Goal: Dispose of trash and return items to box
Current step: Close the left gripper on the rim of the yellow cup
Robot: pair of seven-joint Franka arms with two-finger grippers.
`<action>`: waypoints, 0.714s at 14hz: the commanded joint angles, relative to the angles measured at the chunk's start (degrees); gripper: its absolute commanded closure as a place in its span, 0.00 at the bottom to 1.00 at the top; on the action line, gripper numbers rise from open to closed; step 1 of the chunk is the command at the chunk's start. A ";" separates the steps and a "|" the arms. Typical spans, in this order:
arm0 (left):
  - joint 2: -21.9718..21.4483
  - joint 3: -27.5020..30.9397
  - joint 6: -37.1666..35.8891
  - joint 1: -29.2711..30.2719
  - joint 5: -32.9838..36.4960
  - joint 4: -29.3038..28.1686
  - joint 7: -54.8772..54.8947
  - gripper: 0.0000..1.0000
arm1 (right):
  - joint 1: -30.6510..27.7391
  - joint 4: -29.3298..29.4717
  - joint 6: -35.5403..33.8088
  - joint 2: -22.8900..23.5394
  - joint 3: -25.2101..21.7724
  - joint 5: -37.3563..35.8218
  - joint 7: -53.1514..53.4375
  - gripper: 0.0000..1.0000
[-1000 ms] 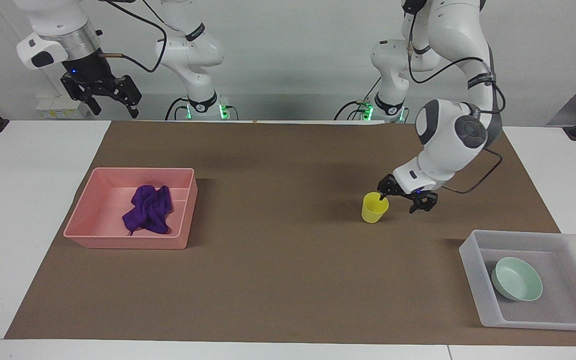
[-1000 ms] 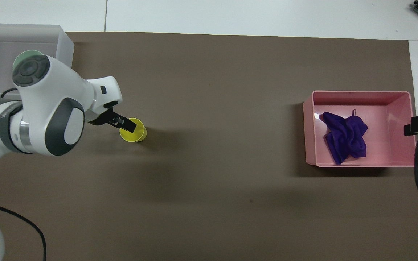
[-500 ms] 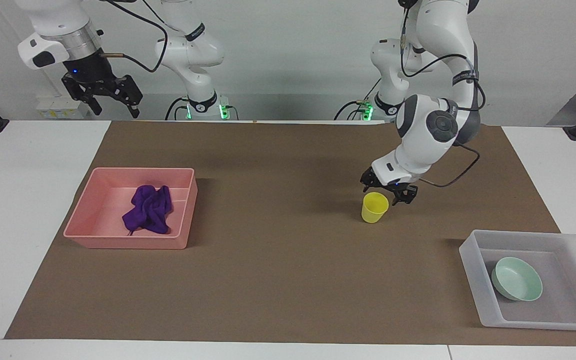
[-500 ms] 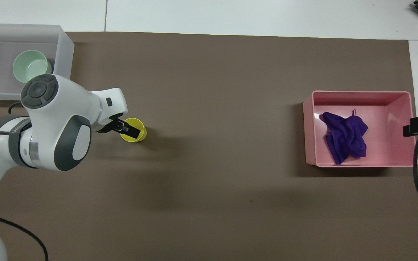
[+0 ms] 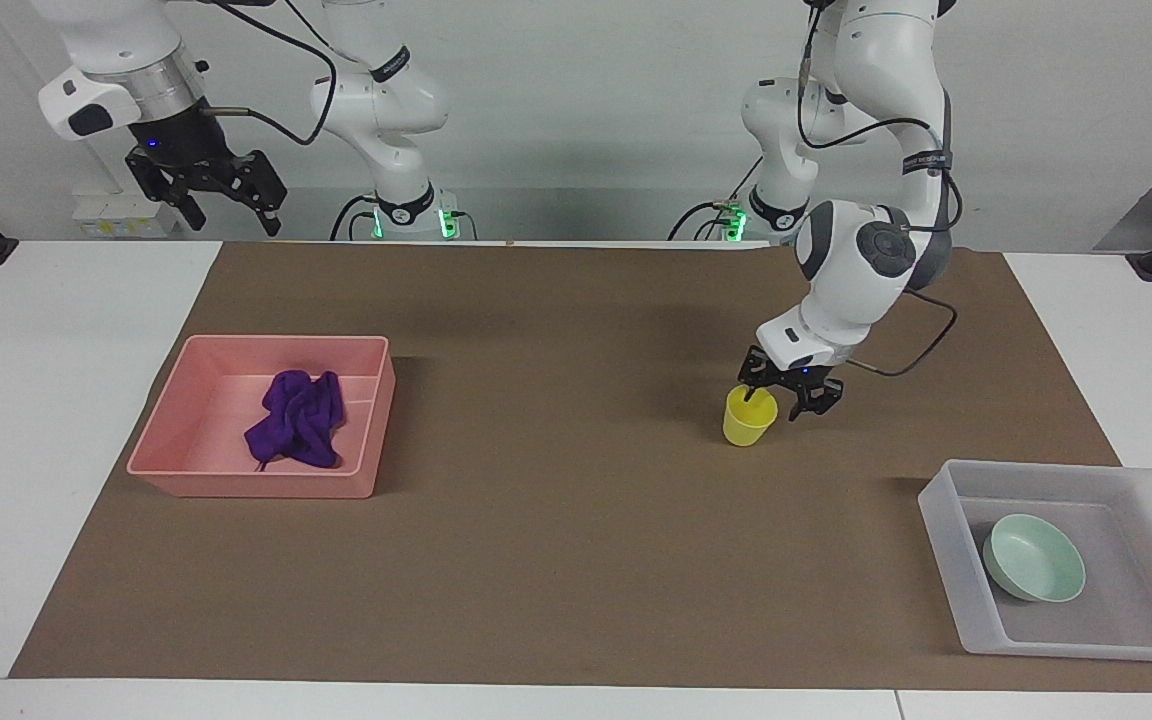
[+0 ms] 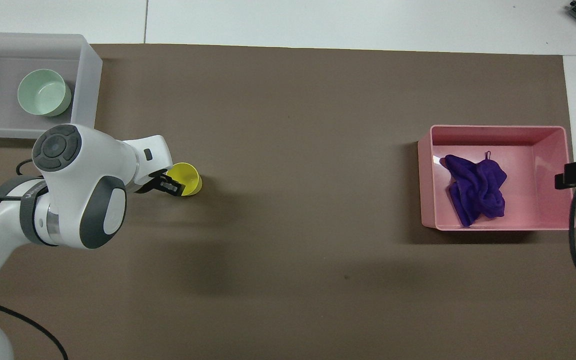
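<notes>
Since half a second ago, the left pincer (image 5: 782,396) has dropped onto the yellow cup (image 5: 747,418), spread across its rim, seemingly one finger inside, ready to pinch. The right pincer (image 5: 226,196), spread, waits at ten o'clock; cloth (image 5: 297,418) lies in the pink tray (image 5: 236,482), bowl (image 5: 1033,557) in the box (image 5: 956,560) at four o'clock.

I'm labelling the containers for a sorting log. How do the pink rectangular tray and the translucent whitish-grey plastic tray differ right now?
The pink rectangular tray is opaque; the translucent whitish-grey plastic tray lets its floor show through. The pink one holds the crumpled deep-purple cloth rag; the whitish one holds the shallow mint-green round bowl. The pink tray sits toward the right arm's end, the whitish one toward the left arm's. Both are low-walled, rectangular and rest on the brown mat.
</notes>
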 commanded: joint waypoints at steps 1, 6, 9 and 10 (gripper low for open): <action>-2.09 0.06 0.77 0.43 -0.05 -1.98 0.57 1.00 | 0.04 -1.77 0.06 -1.63 0.17 -0.05 0.77 0.00; -2.01 -0.03 -0.19 0.34 -0.14 -0.58 0.30 1.00 | 0.04 -1.77 -0.11 -1.63 0.17 -0.05 0.77 0.00; -1.74 0.15 -11.23 1.65 -0.14 8.62 0.22 1.00 | 0.04 -1.77 -0.03 -1.63 0.17 -0.05 0.77 0.00; -1.66 0.15 -13.96 3.14 -0.05 11.36 0.30 1.00 | 0.04 -1.77 -0.03 -1.63 0.17 -0.05 0.77 0.00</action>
